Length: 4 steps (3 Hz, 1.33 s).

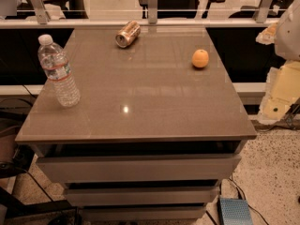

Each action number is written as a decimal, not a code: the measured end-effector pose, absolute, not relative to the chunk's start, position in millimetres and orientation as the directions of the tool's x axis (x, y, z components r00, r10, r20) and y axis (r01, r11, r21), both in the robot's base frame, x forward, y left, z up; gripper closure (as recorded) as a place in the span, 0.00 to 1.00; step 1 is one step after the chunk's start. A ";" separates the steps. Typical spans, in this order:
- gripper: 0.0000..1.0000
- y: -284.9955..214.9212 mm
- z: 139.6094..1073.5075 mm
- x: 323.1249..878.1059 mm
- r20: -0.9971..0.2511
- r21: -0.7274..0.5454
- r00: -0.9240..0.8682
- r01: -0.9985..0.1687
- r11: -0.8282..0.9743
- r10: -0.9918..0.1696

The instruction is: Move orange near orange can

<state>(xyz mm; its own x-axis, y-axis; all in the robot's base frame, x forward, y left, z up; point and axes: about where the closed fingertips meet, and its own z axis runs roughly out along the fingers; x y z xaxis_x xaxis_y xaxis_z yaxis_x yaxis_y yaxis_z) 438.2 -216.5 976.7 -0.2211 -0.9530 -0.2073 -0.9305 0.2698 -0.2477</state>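
The orange (200, 58) is a small round fruit on the right side of the grey-brown table top (140, 97), towards the back. The orange can (127, 34) lies on its side at the back middle of the table, its silver end facing the front left. The two are well apart. My gripper (282, 93) is at the right edge of the view, beside the table and off its top, to the right of the orange and holding nothing that shows.
A clear plastic water bottle (58, 71) with a white cap stands upright at the table's left edge. A metal railing (150, 18) runs behind the table. Drawers (136, 168) are below the top. A blue box (234, 211) lies on the floor at the front right.
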 end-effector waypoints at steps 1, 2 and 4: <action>0.00 -216.5 976.8 438.2 -0.207 -0.248 -0.221 -0.930 0.270 -0.953; 0.00 -217.6 976.1 442.2 -0.228 -0.269 -0.217 -0.923 0.275 -0.949; 0.00 -233.7 960.5 519.8 -0.396 -0.357 -0.195 -0.868 0.346 -0.897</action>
